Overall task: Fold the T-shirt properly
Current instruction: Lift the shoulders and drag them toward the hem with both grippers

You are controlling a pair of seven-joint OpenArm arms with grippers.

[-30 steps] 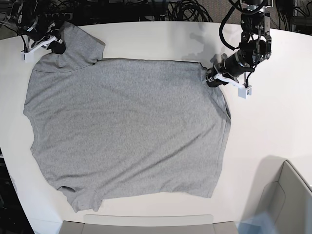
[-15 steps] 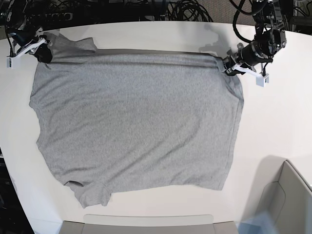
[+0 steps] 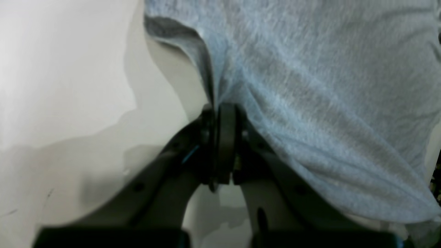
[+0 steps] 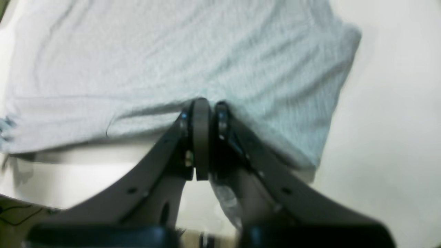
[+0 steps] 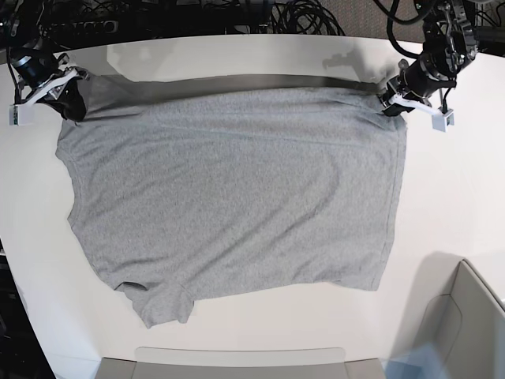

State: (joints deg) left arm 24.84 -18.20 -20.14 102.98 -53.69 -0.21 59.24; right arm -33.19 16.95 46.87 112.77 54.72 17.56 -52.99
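1. The grey T-shirt (image 5: 237, 197) lies plain side up on a white table (image 5: 458, 197), its far edge lifted off the surface and pulled taut between two arms.
2. The left gripper (image 3: 220, 113) is closed tight on one far corner of the cloth; the right gripper (image 4: 205, 106) is clamped on the opposite far corner.
3. Risk: each pinch holds only a little fabric, so a harder pull apart could slip a corner free and the lifted edge would drop crooked.
4. Risk: the near sleeve (image 5: 162, 304) is bunched and could crease into the fold.
5. The shirt's long axis runs side to side in the base view, with the sleeves towards the right arm.
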